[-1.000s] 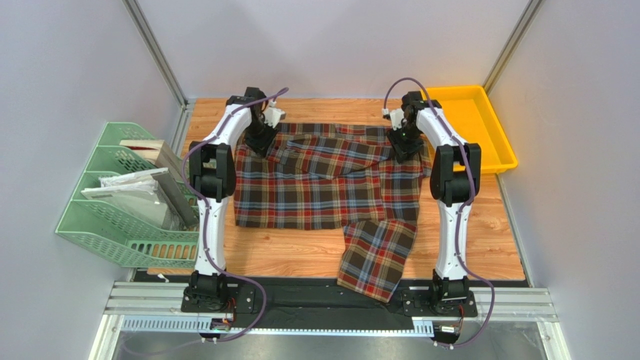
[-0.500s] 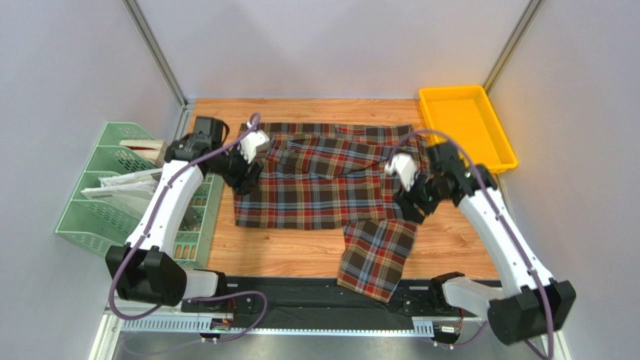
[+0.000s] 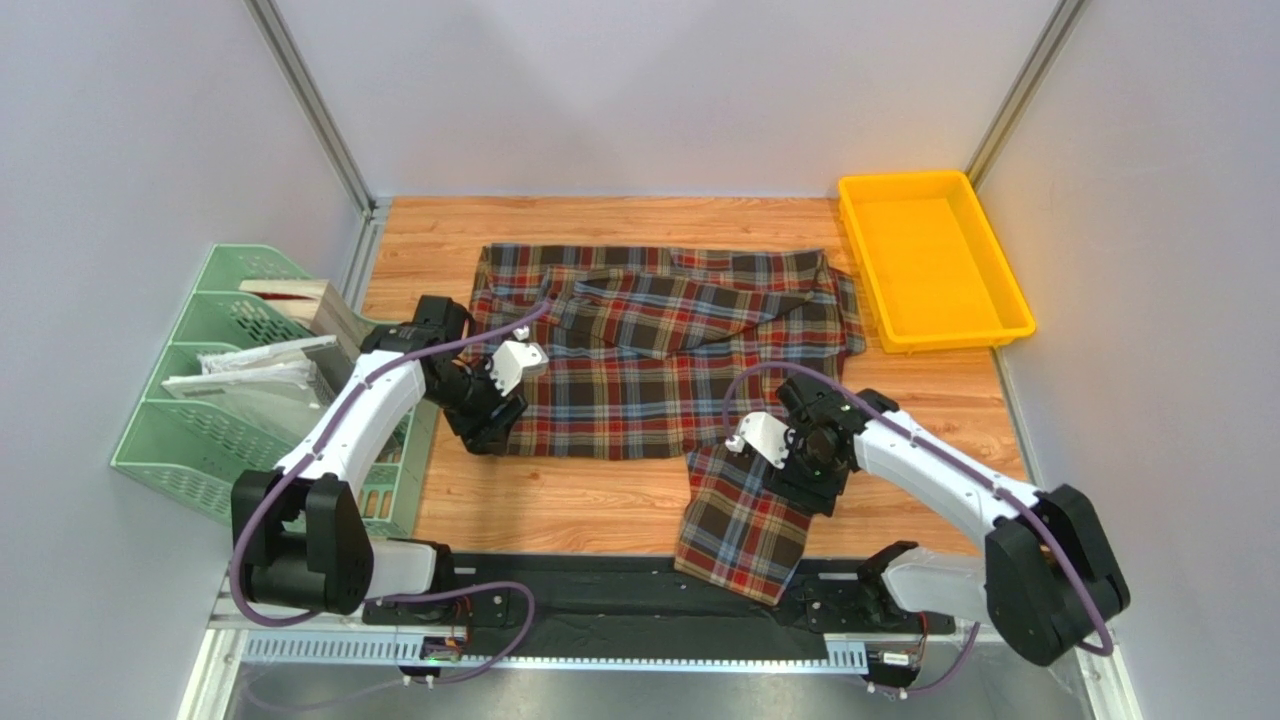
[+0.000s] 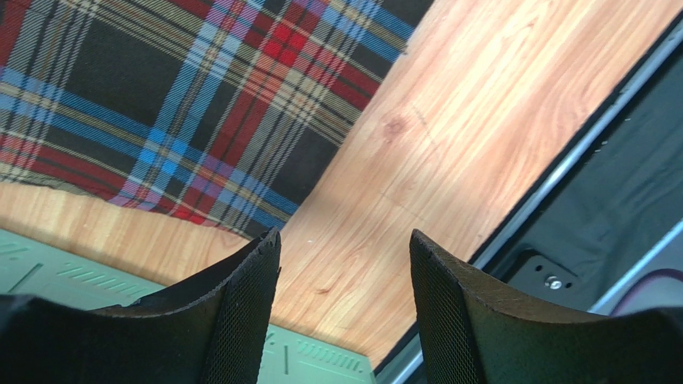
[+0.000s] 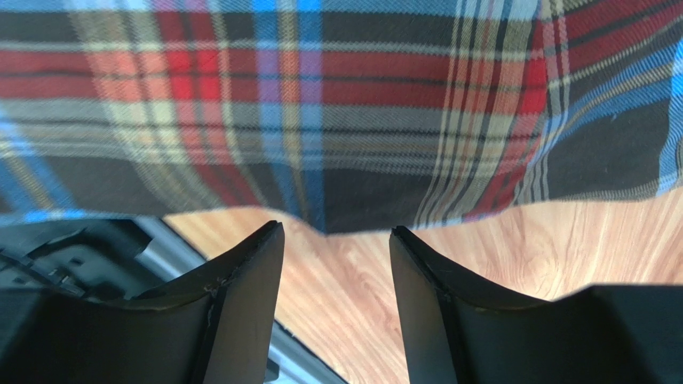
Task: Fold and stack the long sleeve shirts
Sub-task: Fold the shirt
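The plaid long sleeve shirt [image 3: 661, 353] lies spread across the wooden table, and one sleeve [image 3: 759, 510] trails over the near edge onto the black mat. My left gripper [image 3: 484, 425] hovers open at the shirt's near left corner. In the left wrist view the gripper [image 4: 345, 248] has bare wood between its fingers, and the shirt's corner [image 4: 160, 104] lies just beyond its left finger. My right gripper [image 3: 804, 477] is open over the sleeve's right edge. In the right wrist view the gripper [image 5: 337, 240] holds nothing, and the plaid hem [image 5: 321, 104] lies just past its tips.
A yellow tray [image 3: 935, 258] stands at the far right. A green file rack [image 3: 226, 398] holding papers and boards sits along the left edge, close to my left arm. The black mat and metal rail [image 3: 601, 588] run along the near edge.
Both arms have swung back from the shirt's far corners to its near side. The left came to the near left corner, the right to the trailing sleeve. The shirt lies unmoved.
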